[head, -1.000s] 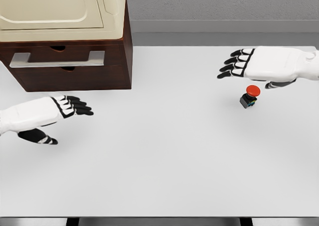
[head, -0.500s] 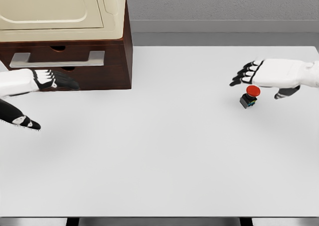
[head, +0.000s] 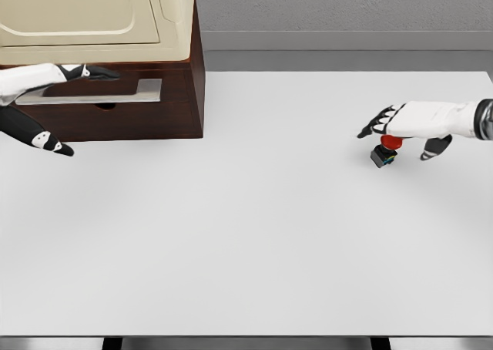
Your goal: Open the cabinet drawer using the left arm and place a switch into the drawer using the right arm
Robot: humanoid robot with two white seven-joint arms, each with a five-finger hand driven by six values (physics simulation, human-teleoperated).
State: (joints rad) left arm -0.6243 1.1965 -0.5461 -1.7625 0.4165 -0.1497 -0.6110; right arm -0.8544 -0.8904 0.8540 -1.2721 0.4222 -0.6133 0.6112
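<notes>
The brown cabinet [head: 166, 115] stands at the table's far left with a cream top; its drawer is closed and carries a grey bar handle [head: 131, 90]. My left hand [head: 65, 84] lies over the left part of that handle, fingers stretched out to the right and thumb hanging below, holding nothing. The switch [head: 384, 156], a small black block with a red button cap, sits on the table at the right. My right hand [head: 400, 130] hovers just above it, fingers spread to the left and thumb down on its right side, not closed on it.
The white table [head: 254, 234] spreads wide between the cabinet and the switch. A grey wall runs behind its far edge. The table's front edge lies near the bottom of the view.
My left hand has risen from the table in front of the cabinet up to the drawer handle. My right hand has dropped lower and closer over the switch.
</notes>
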